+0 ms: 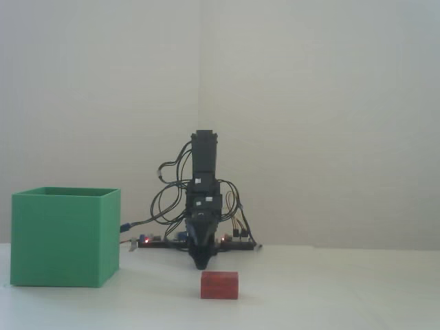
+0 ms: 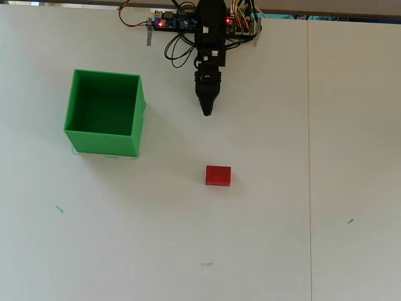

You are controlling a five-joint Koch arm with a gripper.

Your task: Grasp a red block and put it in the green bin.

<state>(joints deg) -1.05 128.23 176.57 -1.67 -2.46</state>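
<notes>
The red block point(image 2: 218, 175) lies flat on the white table, near the middle in the overhead view and low at the centre in the fixed view point(image 1: 219, 284). The green bin point(image 2: 133, 128) stands to its upper left in the overhead view, open at the top with nothing inside; in the fixed view the green bin point(image 1: 63, 236) is at the left. My gripper point(image 2: 207, 112) points down at the table beside the arm's base, well short of the block and holding nothing. Its jaws come together in a single point, shut. In the fixed view the gripper point(image 1: 201, 265) hangs just behind the block.
The arm's base with a circuit board and looped wires point(image 2: 182, 24) sits at the table's far edge. A seam point(image 2: 308, 157) runs down the table on the right of the overhead view. Small teal marks point(image 2: 206, 264) dot the near surface. A pale wall stands behind.
</notes>
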